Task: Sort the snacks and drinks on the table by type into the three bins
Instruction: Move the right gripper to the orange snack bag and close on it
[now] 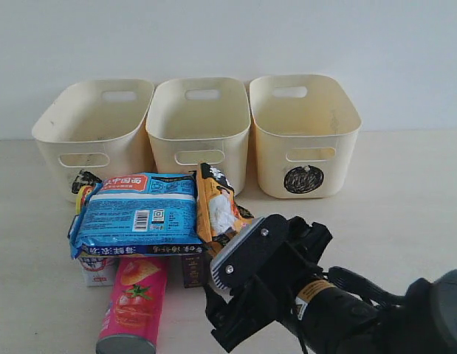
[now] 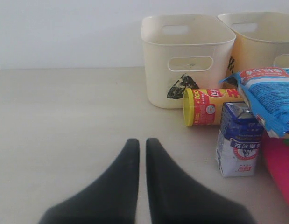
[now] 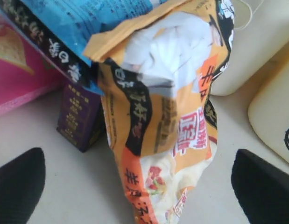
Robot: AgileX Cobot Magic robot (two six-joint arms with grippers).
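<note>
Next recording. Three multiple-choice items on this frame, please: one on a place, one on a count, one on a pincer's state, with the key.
1. Where does the blue crinkly noodle pack lie?
A. Inside a tub.
B. On top of other items in front of the tubs.
C. Alone at the table's right edge.

2. How many cream plastic tubs stand at the back?
A. Two.
B. Three.
C. Four.

3. How is the right pincer?
A. Open, either side of the orange snack bag.
B. Shut on a carton.
C. Shut, empty.

Key: 1 B, it rests over the pink Lay's chip tube; 2 B, three stand in a row; 3 A, its fingertips are wide apart, flanking the bag.
</note>
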